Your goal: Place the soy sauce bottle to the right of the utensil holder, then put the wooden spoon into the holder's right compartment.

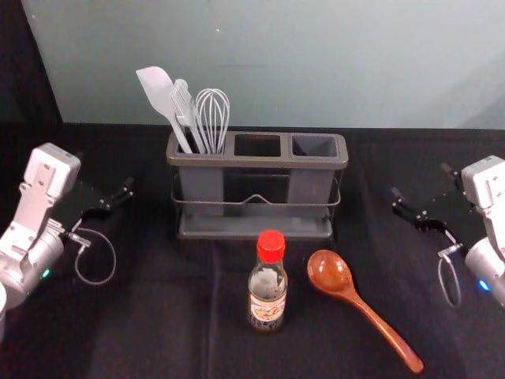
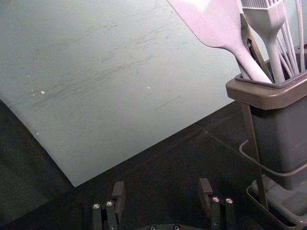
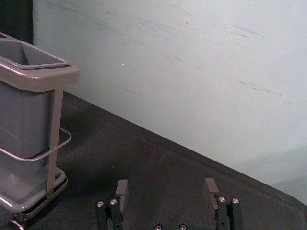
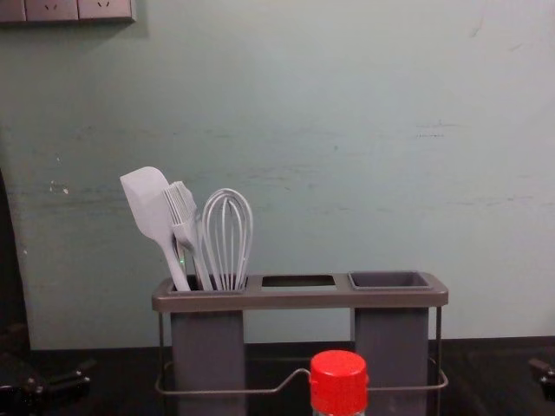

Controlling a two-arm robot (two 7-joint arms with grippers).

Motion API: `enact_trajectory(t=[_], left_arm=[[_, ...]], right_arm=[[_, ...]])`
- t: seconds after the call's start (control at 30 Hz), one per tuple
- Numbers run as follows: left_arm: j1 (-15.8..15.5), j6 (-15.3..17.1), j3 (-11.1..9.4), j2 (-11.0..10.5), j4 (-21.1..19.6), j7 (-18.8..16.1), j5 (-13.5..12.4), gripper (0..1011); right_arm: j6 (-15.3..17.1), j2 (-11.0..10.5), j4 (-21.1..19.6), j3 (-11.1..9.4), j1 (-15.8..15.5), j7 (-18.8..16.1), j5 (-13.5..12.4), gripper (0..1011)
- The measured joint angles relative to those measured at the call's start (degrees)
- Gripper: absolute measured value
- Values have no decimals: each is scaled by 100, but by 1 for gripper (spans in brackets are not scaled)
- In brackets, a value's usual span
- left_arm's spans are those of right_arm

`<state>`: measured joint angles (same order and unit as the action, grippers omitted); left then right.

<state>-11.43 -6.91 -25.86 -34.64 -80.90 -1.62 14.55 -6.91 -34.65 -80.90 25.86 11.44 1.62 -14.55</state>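
The soy sauce bottle [image 1: 267,294], red-capped, stands upright in front of the utensil holder [image 1: 254,161]. To its right lies the wooden spoon [image 1: 332,276], bowl toward the holder and handle slanting to the front right. The holder's right compartment [image 4: 390,334] has nothing in it. My left gripper [image 1: 117,199] is left of the holder; in the left wrist view that gripper [image 2: 162,194] is open and holds nothing. On the holder's other side is my right gripper [image 1: 420,188], also open and empty in its wrist view, where this gripper [image 3: 166,194] points past the holder.
A white spatula [image 1: 161,93], a brush and a whisk [image 1: 212,118] stand in the holder's left compartment. Behind the black-covered table [image 1: 158,332] rises a pale wall [image 1: 316,63]. Wall sockets [image 4: 65,9] show at the chest view's upper left.
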Motion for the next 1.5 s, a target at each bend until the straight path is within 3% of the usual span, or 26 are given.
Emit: enact_trajectory(t=[0.27,0.4,0.57,0.7,0.73,0.8,1.0,1.3,1.5], left_arm=[[0,0,0,0,-1,0,0,1005],[0,0,0,0,0,0,0,1005],[0,0,0,0,-1,0,0,1005],[0,0,-1,0,0,0,0,1005],[0,0,0,0,0,0,0,1005],[0,0,0,0,0,0,0,1005],[0,0,0,0,0,0,0,1005],[0,0,0,0,0,0,0,1005],[0,0,0,0,0,0,0,1005]], right_arm=[[-93,-221,-489,-353,-378,-177,-231,1004],[-204,-420,-906,-599,-723,-425,-499,1004],[-419,-675,-1302,-815,-1072,-942,-910,1004],[-659,-872,-1516,-918,-1288,-1568,-1293,1004],[-727,-938,-1575,-931,-1339,-1867,-1472,1004],[-811,-1019,-1663,-927,-1399,-2280,-1684,1004],[-887,-1152,-1814,-816,-1448,-3133,-1977,1004],[-452,-1008,-1816,-554,-1183,-3693,-2125,1004],[-8,-834,-1782,-327,-892,-3906,-2050,1004]])
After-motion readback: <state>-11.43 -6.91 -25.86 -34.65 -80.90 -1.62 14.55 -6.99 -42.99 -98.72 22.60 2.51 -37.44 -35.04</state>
